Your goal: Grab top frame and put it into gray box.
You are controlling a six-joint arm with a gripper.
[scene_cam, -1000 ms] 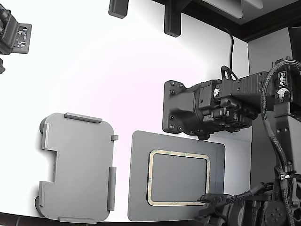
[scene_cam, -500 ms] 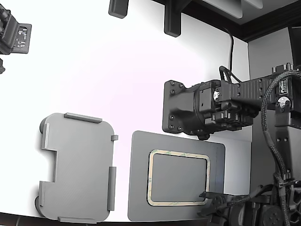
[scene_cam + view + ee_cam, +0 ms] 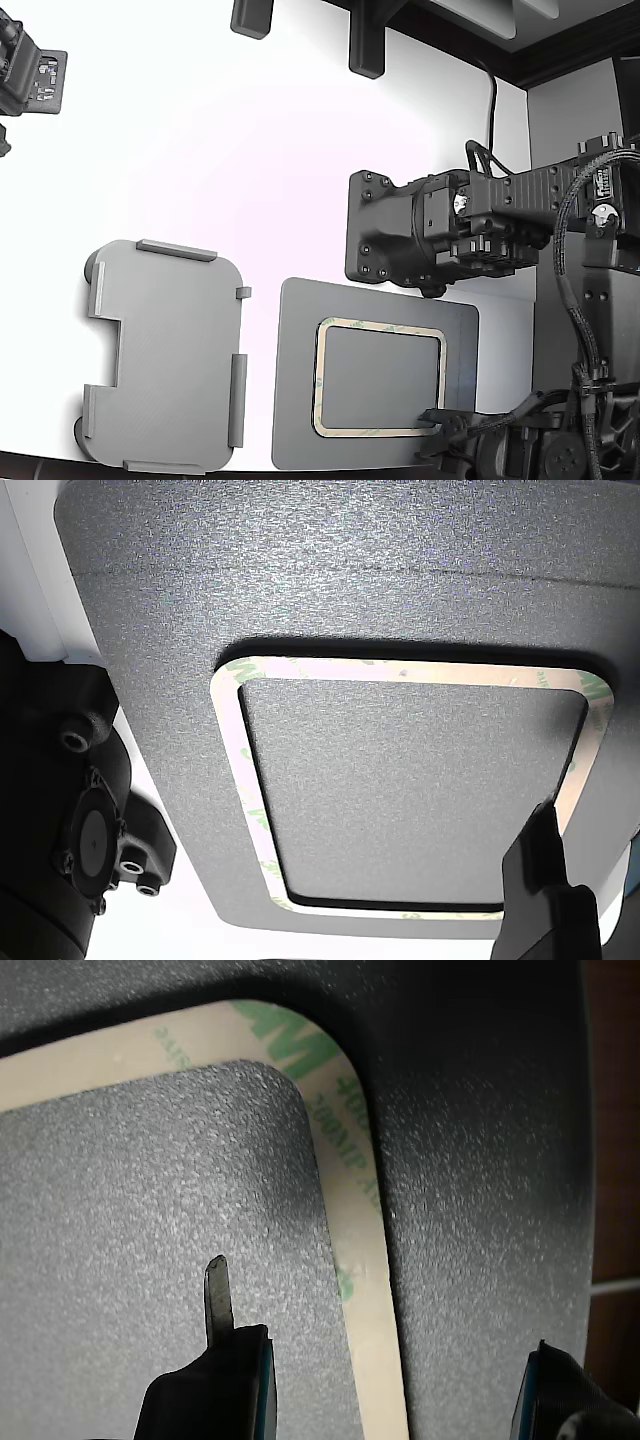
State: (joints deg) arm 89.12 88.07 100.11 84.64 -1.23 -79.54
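Since a second ago the dark cable loop at the exterior view's right edge has shifted, and the low gripper point(image 3: 440, 418) at the frame's corner has barely moved; the top frame, pad and gray box have stayed put.

The top frame point(image 3: 380, 377) lies flat on the dark gray pad point(image 3: 298, 400), about in the pad's middle in the exterior view. The gray box point(image 3: 165, 355) sits on the white table point(image 3: 250, 150) at the pad's 9 o'clock, just beside it with a narrow strip of table between, and holds nothing.

The gripper reaches in low from the exterior view's 5 o'clock corner, its tip over the frame's 5 o'clock corner. In the wrist view the fingers point(image 3: 218, 1295) are spread wide: one thin tip stands over the pad inside the ring, the other dark finger point(image 3: 560, 1395) sits outside it, and the tan strip of the frame point(image 3: 365, 1260) runs between them. Nothing is gripped. Whether the thin tip touches the pad cannot be told.

A second, bulky black arm point(image 3: 440, 230) lies level above the pad at its 12 o'clock, its flat end plate facing 9 o'clock.

In the other view the finger point(image 3: 545, 870) comes up from 5 o'clock to the ring's inner edge.
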